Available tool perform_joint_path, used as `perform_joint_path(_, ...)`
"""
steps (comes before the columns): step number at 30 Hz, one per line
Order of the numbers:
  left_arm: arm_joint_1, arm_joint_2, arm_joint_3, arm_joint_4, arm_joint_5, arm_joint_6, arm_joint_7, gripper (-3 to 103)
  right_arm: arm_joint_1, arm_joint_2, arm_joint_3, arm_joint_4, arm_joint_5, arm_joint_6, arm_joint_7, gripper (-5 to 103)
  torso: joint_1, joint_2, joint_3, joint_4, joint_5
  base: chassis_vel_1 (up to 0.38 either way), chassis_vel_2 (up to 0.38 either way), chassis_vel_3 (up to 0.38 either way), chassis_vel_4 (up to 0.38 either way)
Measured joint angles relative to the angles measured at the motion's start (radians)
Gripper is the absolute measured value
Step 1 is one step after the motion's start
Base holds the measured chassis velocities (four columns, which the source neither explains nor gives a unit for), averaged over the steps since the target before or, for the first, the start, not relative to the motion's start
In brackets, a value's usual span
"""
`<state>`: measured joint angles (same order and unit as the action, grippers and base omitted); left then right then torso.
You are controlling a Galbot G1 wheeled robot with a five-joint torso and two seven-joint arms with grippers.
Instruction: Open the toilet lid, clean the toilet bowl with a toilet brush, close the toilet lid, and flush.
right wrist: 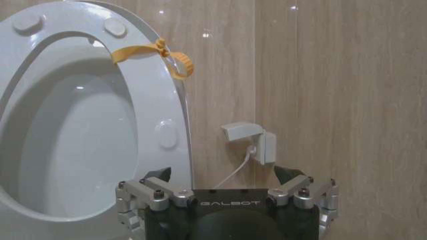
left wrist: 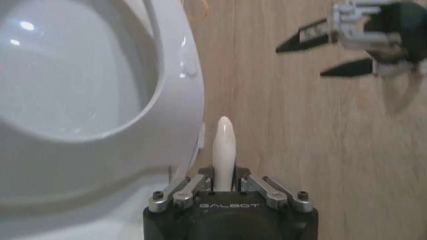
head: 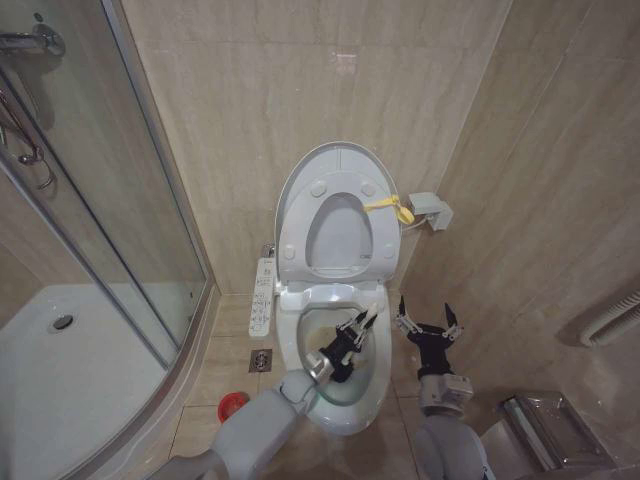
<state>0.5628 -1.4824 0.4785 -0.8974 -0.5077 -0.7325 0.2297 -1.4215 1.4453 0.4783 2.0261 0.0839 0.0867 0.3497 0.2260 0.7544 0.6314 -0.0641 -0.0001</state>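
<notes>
The toilet lid (head: 335,160) stands raised against the wall, with the ring seat (head: 298,235) up in front of it. Below them the toilet bowl (head: 298,312) lies open. My left gripper (head: 345,350) hangs over the bowl, shut on the thin white handle of the toilet brush (head: 368,322). The handle (left wrist: 223,142) sticks out past the shut fingers (left wrist: 175,192) in the left wrist view. The bristle end is hidden under the gripper. My right gripper (head: 428,325) hovers open just right of the bowl, holding nothing. The right wrist view faces the raised lid (right wrist: 170,95).
A red holder cup (head: 233,405) and a floor drain (head: 261,360) sit left of the toilet. A control panel (head: 263,297) flanks the bowl. A yellow tie (head: 390,208) and wall socket (head: 430,210) are right of the lid. Shower glass (head: 110,200) and tray (head: 80,380) fill the left.
</notes>
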Motion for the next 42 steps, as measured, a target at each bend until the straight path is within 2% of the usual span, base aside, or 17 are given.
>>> perform_joint_path(5, -0.023, -0.038, -0.004, 0.000, -0.012, 0.004, -0.008, 20, 0.000, 0.000, 0.000, 0.000, 0.000, 0.000, 0.000, 100, 0.000, 0.000, 0.000, -0.0002, 0.0000, 0.000, 0.000, 0.000, 0.000)
perform_joint_path(9, -0.013, -0.055, -0.004, 0.054, -0.007, -0.008, 0.007, 20, 0.000, 0.000, 0.000, 0.000, 0.000, 0.000, 0.000, 100, 0.000, 0.000, 0.000, 0.0002, 0.0000, 0.000, 0.000, 0.000, 0.000)
perform_joint_path(15, -0.010, -0.061, -0.010, 0.122, 0.018, -0.034, 0.032, 20, 0.000, 0.000, 0.000, 0.000, 0.000, 0.000, 0.000, 100, 0.000, 0.000, 0.000, 0.0003, 0.0000, 0.000, 0.000, 0.000, 0.000)
perform_joint_path(25, -0.035, -0.056, -0.010, 0.056, 0.001, -0.016, 0.012, 20, 0.000, 0.000, 0.000, 0.000, 0.000, 0.000, 0.000, 100, 0.000, 0.000, 0.000, -0.0002, 0.0000, 0.000, 0.000, 0.000, 0.000)
perform_joint_path(33, -0.008, -0.057, -0.017, 0.149, 0.029, -0.050, 0.055, 20, 0.000, 0.000, 0.000, 0.000, 0.000, 0.000, 0.000, 100, 0.000, 0.000, 0.000, 0.0002, -0.0003, 0.000, 0.000, 0.000, 0.000)
perform_joint_path(37, -0.021, -0.046, -0.022, 0.130, 0.027, -0.046, 0.051, 20, 0.000, 0.000, 0.000, 0.000, 0.000, 0.000, 0.000, 100, 0.000, 0.000, 0.000, 0.0003, -0.0001, 0.000, 0.000, 0.000, 0.000)
perform_joint_path(42, -0.023, -0.042, -0.020, 0.045, -0.007, -0.014, 0.020, 20, 0.000, 0.000, 0.000, 0.000, 0.000, 0.000, 0.000, 100, 0.000, 0.000, 0.000, -0.0002, -0.0001, 0.000, 0.000, 0.000, 0.000)
